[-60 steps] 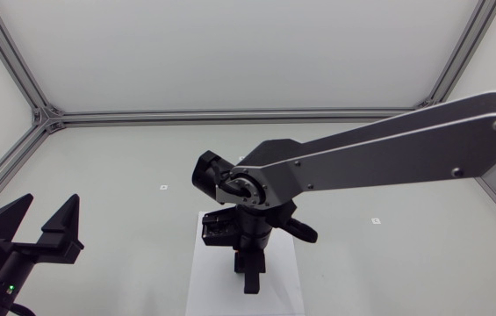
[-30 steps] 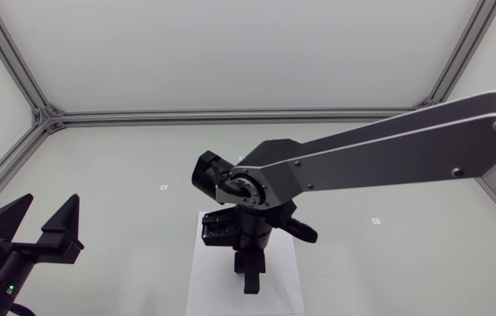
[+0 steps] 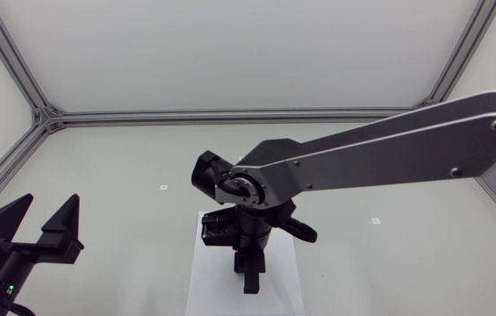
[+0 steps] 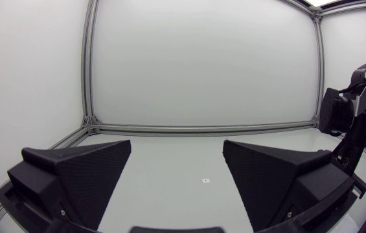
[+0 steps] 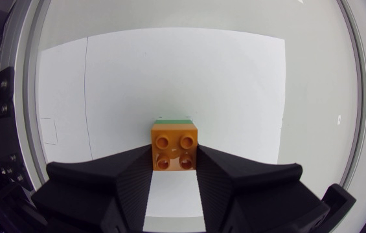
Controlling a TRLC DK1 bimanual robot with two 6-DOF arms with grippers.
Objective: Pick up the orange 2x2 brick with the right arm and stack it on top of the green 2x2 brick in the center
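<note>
**Operator:** Locate the sheet.
**Technician:** The sheet (image 3: 205,283) lies flat on the table (image 3: 98,158), midway between the sides and toward the near edge. The left mark (image 3: 163,187) lies on the table to its left, the right mark (image 3: 376,220) to its right.
**Operator:** Locate the bricks.
**Technician:** Both are over the sheet. The upper brick (image 5: 175,149) sits between the fingers of the right gripper (image 5: 175,155), touched from both sides. The lower brick (image 5: 173,120) is directly beneath it; only its left edge shows. Contact between the two cannot be confirmed.
**Operator:** And the left gripper?
**Technician:** The left gripper (image 3: 52,202) is at the near left corner, well apart from the sheet.
</note>
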